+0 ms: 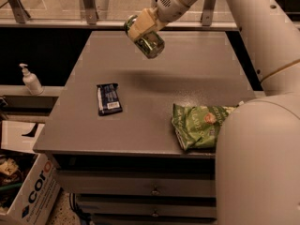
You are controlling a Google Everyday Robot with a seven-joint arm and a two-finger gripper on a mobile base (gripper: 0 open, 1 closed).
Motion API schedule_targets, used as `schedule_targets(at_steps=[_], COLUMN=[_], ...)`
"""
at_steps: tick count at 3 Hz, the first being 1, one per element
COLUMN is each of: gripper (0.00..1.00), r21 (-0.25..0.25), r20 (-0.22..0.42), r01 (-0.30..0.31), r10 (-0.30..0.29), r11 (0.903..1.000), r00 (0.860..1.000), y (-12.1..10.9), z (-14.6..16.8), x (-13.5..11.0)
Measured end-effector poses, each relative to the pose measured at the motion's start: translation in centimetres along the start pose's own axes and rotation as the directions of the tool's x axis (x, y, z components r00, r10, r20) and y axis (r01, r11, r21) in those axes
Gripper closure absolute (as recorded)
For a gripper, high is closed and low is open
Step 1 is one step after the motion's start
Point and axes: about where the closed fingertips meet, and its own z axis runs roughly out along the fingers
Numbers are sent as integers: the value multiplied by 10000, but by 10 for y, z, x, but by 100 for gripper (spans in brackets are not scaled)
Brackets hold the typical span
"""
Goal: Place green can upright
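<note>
Gripper [142,30]: over far part of table, fingers closed around green can, nothing else held.
Green can [151,44]: in gripper, lifted clear of table, tilted, one end facing down toward camera, shadow on surface beneath.
Table [154,88]: grey top, drawers below.
Black snack bar [108,98]: flat on table, left of centre.
Green chip bag [198,125]: flat near front right edge, partly behind robot arm [260,163].
Pump bottle [30,80]: on ledge left of table.
Cardboard box [29,194]: on floor, lower left.
</note>
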Motion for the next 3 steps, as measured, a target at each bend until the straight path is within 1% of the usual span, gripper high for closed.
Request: schedule_targets(at_steps=[1, 2, 3], gripper=[100, 100, 100], r21=[-1378, -2355, -2614], r20=[912, 2065, 3411], r01=[1809, 3437, 4825], r10=[-1694, -2988, -3876], r11=[9738, 9091, 8360], r00=[9813, 9317, 8564], y=[29, 50, 61], z=[-7, -12, -20], x=[-10, -13, -13])
